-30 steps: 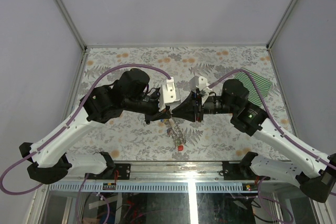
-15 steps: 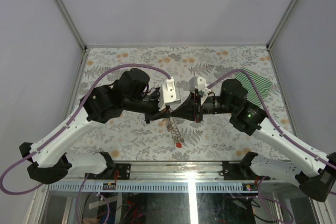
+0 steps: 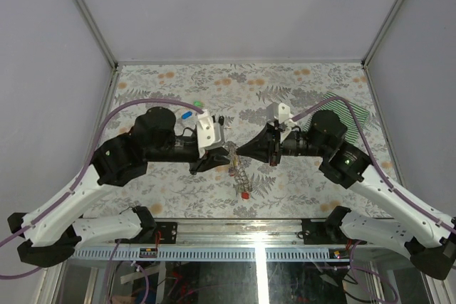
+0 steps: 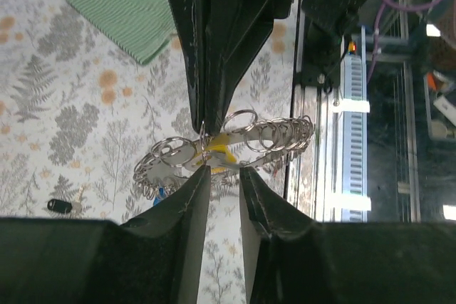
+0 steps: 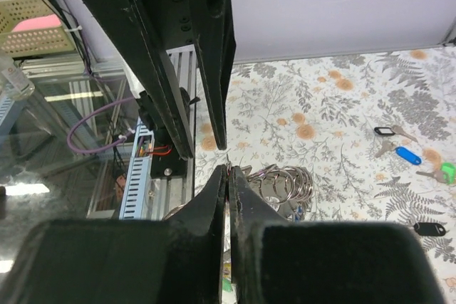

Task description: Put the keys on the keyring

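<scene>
Left claw has backed off, narrowly parted; right claw pinches shut on the keyring.

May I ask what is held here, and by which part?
The right gripper pinches the silvery metal keyring bunch by a thin loop; the left gripper is open.

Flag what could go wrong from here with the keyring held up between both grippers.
1. The keyring hangs only from the very tips of the shut right gripper. That thin pinch could slip and drop it.
2. The left gripper is open close beside it, tips nearly meeting the right one's. Closing or advancing might catch the yellow key or bump those tips instead of taking the ring.
</scene>
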`<state>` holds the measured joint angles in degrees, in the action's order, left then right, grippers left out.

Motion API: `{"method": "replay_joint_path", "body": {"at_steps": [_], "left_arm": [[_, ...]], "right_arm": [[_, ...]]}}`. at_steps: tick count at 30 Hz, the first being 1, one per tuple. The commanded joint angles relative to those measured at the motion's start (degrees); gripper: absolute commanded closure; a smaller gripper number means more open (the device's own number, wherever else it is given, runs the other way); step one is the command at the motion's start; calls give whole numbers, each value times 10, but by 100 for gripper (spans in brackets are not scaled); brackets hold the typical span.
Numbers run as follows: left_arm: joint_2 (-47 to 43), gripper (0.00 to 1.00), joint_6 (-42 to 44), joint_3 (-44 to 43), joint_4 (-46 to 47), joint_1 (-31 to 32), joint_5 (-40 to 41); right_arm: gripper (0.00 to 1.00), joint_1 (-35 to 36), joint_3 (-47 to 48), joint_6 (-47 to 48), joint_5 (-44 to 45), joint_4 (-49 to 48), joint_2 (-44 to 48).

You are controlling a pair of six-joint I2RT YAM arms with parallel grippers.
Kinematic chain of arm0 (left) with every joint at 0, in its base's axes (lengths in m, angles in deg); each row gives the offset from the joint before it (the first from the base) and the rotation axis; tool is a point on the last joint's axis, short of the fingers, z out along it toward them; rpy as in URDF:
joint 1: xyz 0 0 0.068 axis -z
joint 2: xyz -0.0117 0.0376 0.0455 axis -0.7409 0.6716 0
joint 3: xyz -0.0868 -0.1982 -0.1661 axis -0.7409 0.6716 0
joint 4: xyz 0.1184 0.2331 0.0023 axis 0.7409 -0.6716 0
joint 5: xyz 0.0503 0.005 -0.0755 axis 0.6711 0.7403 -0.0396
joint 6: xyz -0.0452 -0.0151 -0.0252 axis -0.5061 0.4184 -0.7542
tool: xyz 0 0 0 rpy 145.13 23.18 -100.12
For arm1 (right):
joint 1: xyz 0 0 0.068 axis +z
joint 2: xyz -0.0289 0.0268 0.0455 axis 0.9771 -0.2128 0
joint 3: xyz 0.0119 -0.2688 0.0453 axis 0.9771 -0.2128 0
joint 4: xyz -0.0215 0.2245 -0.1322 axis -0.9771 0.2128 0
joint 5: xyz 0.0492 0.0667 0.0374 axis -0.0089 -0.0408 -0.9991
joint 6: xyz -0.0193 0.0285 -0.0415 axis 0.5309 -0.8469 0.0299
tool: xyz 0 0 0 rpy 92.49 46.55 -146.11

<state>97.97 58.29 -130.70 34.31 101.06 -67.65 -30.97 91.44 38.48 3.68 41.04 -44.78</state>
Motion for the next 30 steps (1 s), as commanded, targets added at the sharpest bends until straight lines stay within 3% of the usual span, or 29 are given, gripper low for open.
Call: {"method": "replay_joint_path", "body": {"at_steps": [1,5,11,21,30], "left_arm": [[-58,75,-66,74,180,3,-11],[-100,74,-109,141,292,2,-3],[-116,74,-132,180,359,2,3],[-106,77,-123,177,355,2,-9],[-108,73,-96,161,312,2,-7]], "right_arm": [[100,1,8,-25,22,-67,38],[100,1,10,-33,28,-74,44],[100,1,12,-42,38,-79,47],[100,1,10,-42,31,-84,53],[100,1,8,-40,24,-87,58]]}}
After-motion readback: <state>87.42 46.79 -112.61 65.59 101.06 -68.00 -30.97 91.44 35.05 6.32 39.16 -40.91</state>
